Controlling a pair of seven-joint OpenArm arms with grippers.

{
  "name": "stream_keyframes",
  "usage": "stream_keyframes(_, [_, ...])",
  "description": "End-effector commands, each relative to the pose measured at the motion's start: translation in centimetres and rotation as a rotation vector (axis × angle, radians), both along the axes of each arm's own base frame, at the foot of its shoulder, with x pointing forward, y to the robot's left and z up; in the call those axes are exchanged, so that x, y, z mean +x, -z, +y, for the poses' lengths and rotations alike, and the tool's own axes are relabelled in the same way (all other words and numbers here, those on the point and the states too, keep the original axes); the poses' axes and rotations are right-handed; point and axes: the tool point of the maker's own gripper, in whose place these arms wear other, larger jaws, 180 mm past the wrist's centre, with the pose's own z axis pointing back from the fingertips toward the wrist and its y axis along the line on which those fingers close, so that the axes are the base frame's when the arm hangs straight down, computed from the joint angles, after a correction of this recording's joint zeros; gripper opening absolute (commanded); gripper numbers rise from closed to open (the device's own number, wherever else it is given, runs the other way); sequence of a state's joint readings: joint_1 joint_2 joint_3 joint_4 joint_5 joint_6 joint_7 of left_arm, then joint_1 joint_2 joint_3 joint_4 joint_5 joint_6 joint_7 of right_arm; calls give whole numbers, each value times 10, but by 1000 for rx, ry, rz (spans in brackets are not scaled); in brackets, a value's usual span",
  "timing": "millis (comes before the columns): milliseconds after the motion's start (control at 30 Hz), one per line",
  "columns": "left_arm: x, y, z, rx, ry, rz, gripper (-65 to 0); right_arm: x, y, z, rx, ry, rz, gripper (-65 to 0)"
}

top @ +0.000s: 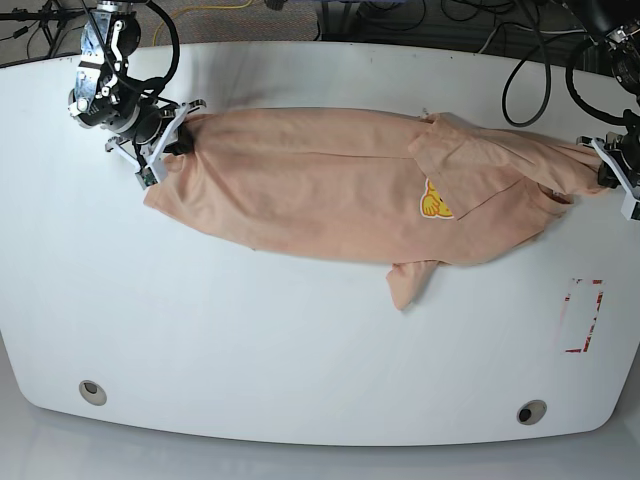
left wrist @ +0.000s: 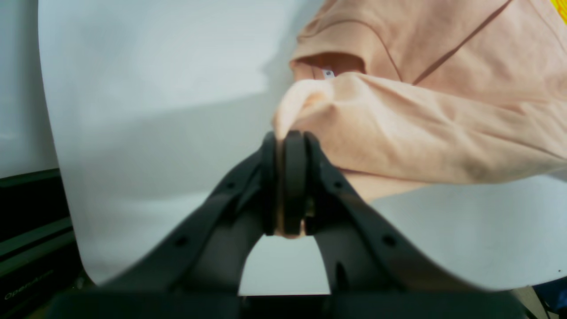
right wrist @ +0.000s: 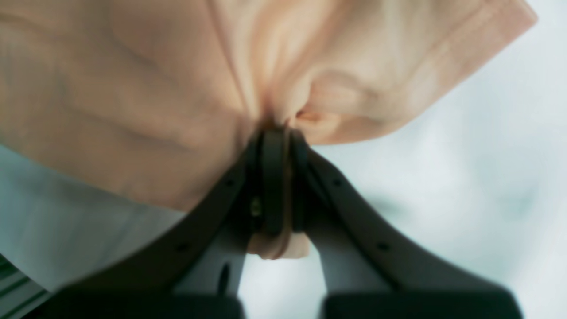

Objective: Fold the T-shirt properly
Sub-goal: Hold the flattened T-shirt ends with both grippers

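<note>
At both ends, left fingers (left wrist: 290,146) and right fingers (right wrist: 277,141) clamp bunched T-shirt (top: 330,185), stretched across white surface (top: 300,340). Risk: thin pinch slips under pull; lower sleeve stays crumpled, fold becomes crooked.

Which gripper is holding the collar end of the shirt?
The left gripper: the T-shirt's neck opening sits right beside it; the right gripper pinches the hem end.
</note>
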State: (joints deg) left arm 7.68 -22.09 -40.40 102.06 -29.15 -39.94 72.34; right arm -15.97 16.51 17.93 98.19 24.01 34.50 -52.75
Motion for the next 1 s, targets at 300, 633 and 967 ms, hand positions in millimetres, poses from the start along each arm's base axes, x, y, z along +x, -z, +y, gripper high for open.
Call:
stream_keyframes(300, [7,-15,7,28,7,-45,-647,1,-5,-4,-4,4,-17,-650])
stream_keyframes(633, [-4,-6,7,29,8,-8,-646,-8,10,-7,9,19,31,-650])
stream_keyframes(967, [-16,5,5,26,15,38,-644,-7,10,-7,9,17,29,-650])
